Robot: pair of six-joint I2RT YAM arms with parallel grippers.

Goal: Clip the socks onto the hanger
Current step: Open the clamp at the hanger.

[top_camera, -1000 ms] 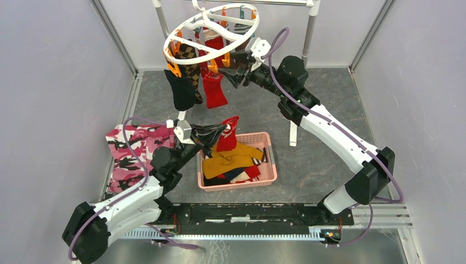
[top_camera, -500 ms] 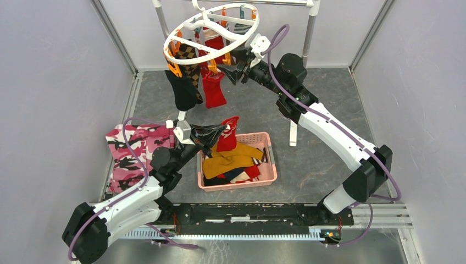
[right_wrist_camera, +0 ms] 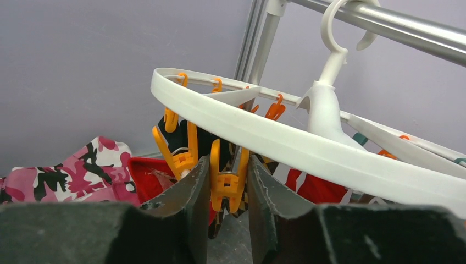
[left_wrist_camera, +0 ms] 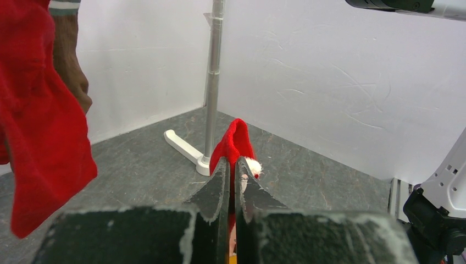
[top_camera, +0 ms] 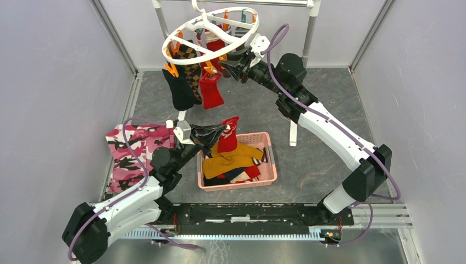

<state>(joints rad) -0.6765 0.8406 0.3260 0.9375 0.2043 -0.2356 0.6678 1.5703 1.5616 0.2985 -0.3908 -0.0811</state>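
The white round hanger (top_camera: 190, 53) hangs from the rack at the back, with black (top_camera: 178, 91), argyle (top_camera: 192, 74) and red (top_camera: 212, 91) socks clipped under it. My right gripper (top_camera: 229, 60) reaches under its near rim (right_wrist_camera: 264, 132). Its two fingers press on either side of an orange clip (right_wrist_camera: 226, 185), and the gripper (right_wrist_camera: 228, 159) is shut on it. My left gripper (top_camera: 222, 130) is held above the basket, shut on a red sock (top_camera: 228, 138) that dangles from it. In the left wrist view that sock (left_wrist_camera: 234, 141) pokes up between the closed jaws (left_wrist_camera: 231, 165).
A pink basket (top_camera: 265, 179) in front of the arms holds mustard (top_camera: 231, 157), navy and red socks. A pink camouflage cloth (top_camera: 129, 154) lies at the left. The metal rack's pole (top_camera: 309, 30) and white foot (top_camera: 293, 135) stand at the back right.
My right gripper has stayed at the hanger's rim and closed on an orange clip; the hanger shifted slightly. The left arm with the red sock has stayed put.
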